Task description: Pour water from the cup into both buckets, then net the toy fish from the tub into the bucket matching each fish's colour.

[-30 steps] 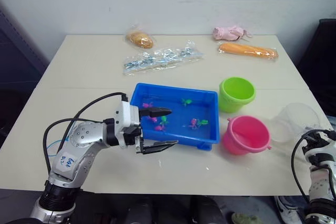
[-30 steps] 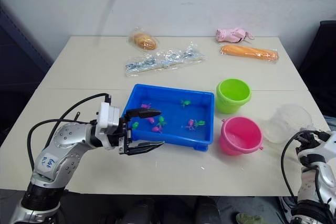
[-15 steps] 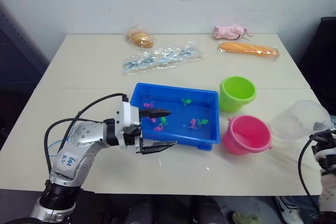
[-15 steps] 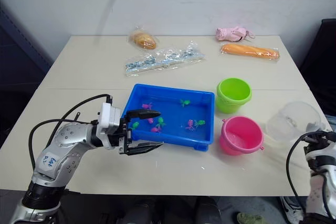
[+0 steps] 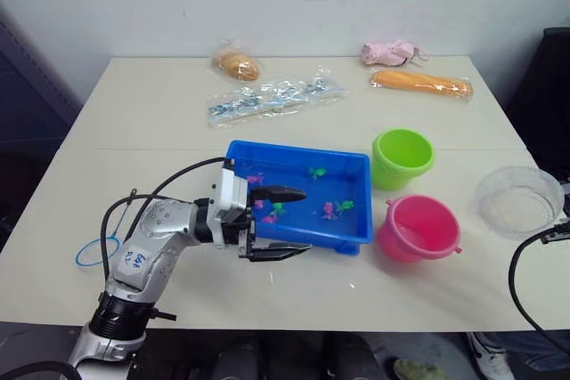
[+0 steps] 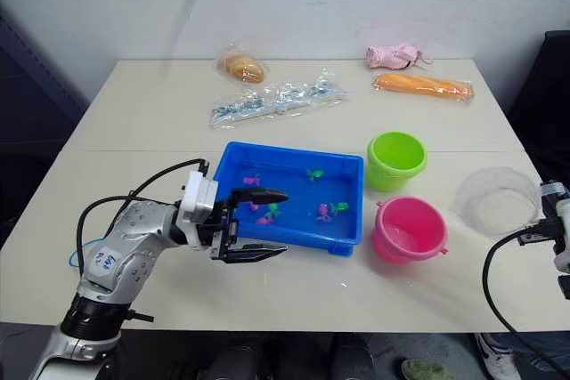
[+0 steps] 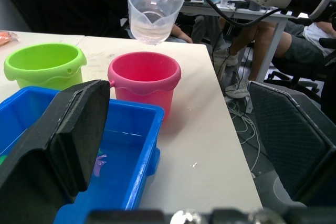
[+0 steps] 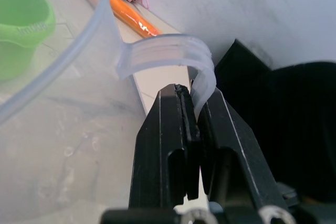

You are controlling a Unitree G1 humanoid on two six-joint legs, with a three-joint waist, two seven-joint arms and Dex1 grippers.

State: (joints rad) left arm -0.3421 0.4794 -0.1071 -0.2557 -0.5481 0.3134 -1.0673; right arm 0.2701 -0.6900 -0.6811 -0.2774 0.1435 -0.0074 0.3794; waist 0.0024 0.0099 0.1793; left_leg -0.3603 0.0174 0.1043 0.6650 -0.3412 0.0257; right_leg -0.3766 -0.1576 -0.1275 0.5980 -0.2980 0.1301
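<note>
Zero fish netted so far, all still in the tub [image 5: 356, 166]. Our right gripper [image 8: 193, 129] pinches the cup's [image 5: 519, 200] handle, lifted beside the pink bucket [image 5: 419, 229] (water inside, pouring seemingly pending). Left gripper [image 5: 289, 220] hangs spread by the tub.

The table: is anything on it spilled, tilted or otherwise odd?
Nothing looks spilled or broken. The blue tub, green bucket and pink bucket stand upright. The one oddity: the net lies at the table's left edge, partly hidden behind the left arm, far from the tub.
</note>
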